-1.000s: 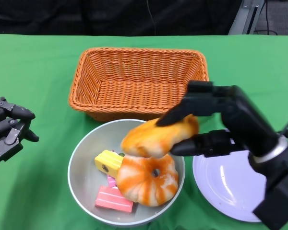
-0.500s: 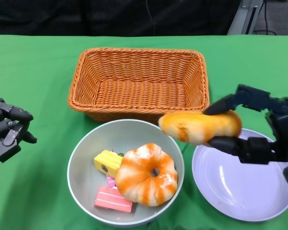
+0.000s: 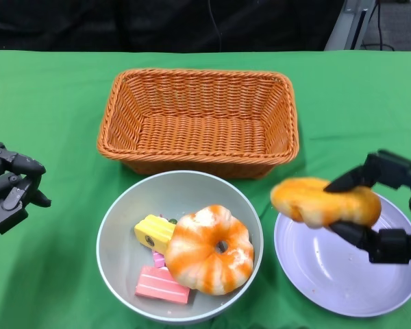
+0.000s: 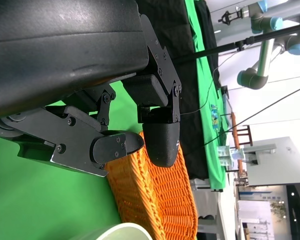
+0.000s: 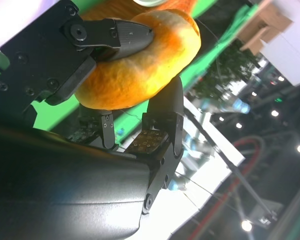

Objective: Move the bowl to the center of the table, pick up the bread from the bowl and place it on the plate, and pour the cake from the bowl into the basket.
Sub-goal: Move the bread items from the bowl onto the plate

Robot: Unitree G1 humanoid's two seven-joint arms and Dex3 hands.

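Note:
My right hand [image 3: 383, 209] grips an oblong orange-white bread [image 3: 325, 201] and holds it in the air over the left part of the light purple plate [image 3: 329, 274]; the right wrist view shows the bread [image 5: 140, 60] pinched between black fingers [image 5: 115, 35]. The grey bowl [image 3: 116, 240] sits in front of the basket and holds a ring-shaped orange-white bread [image 3: 209, 248], a yellow cake piece [image 3: 154, 232] and a pink cake piece [image 3: 163, 284]. The orange wicker basket [image 3: 198, 116] stands empty behind the bowl. My left hand [image 3: 7, 188] hovers at the left edge, holding nothing, fingers apart.
Green cloth [image 3: 48, 103] covers the table. The basket's wicker wall [image 4: 160, 200] and a sliver of the bowl rim [image 4: 115, 232] show in the left wrist view, beyond my left hand [image 4: 135, 135].
My right hand has carried the oblong bread from above the bowl to the right, out over the plate. The left hand has barely moved.

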